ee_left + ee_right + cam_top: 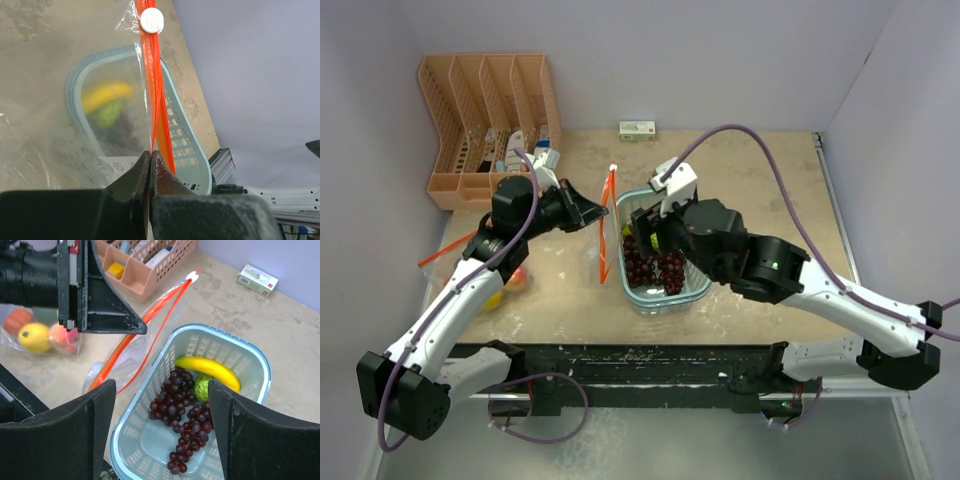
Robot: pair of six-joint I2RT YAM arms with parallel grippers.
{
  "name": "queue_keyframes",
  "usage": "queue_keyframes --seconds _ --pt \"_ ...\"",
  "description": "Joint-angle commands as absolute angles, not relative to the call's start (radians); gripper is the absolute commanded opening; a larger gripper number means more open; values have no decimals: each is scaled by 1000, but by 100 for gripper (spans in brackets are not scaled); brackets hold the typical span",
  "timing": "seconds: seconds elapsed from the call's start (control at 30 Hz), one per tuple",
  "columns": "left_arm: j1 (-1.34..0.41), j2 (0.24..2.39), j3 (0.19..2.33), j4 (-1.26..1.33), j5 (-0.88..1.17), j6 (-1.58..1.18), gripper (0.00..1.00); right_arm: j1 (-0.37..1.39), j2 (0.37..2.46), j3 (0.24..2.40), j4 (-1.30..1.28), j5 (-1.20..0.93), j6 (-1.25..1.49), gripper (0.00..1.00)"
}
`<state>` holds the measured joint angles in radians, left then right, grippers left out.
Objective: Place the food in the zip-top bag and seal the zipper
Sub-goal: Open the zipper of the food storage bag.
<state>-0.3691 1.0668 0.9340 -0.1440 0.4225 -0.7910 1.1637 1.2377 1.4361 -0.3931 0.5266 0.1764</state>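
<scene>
One zipper (152,75) clamped in left fingers (127,187); right fingers (65,440) apart over basket (252,365) holding grape bunch (175,400), banana (210,370).

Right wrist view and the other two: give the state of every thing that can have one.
zip-top bag: mouth open, held at its edge.
zipper: unsealed, slider at the far end.
left fingers: shut on the zipper.
right fingers: open, empty, over the basket.
grape bunch: lying in the basket, not bagged.
basket: upright, holding the grape bunch, a banana and a green fruit.
</scene>
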Motion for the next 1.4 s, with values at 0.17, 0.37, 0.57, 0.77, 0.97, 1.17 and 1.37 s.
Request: queue_keyframes --seconds 0.17,0.37,0.57,0.77,0.97,1.17,1.37 --pt "-374 986 966 -124 442 -762 0 1067 1285 1416 -342 410 314 70" --pt "-374 974 977 -132 440 -762 0 1064 1364 1437 -281 301 336 68" --pt "-374 974 976 -124 444 -763 0 1064 1413 1445 -255 283 340 67" --pt "-374 954 994 -146 458 -750 0 1063 1470 1452 -280 367 344 56" --pt "-373 894 1061 -327 386 -614 0 1055 1485 1452 -335 525 370 0" --pt "-374 840 1119 -631 54 -370 0 1029 1383 1399 -375 673 408 0" --pt "-373 842 1113 -713 -67 -307 0 1011 1331 1367 -352 652 398 0"
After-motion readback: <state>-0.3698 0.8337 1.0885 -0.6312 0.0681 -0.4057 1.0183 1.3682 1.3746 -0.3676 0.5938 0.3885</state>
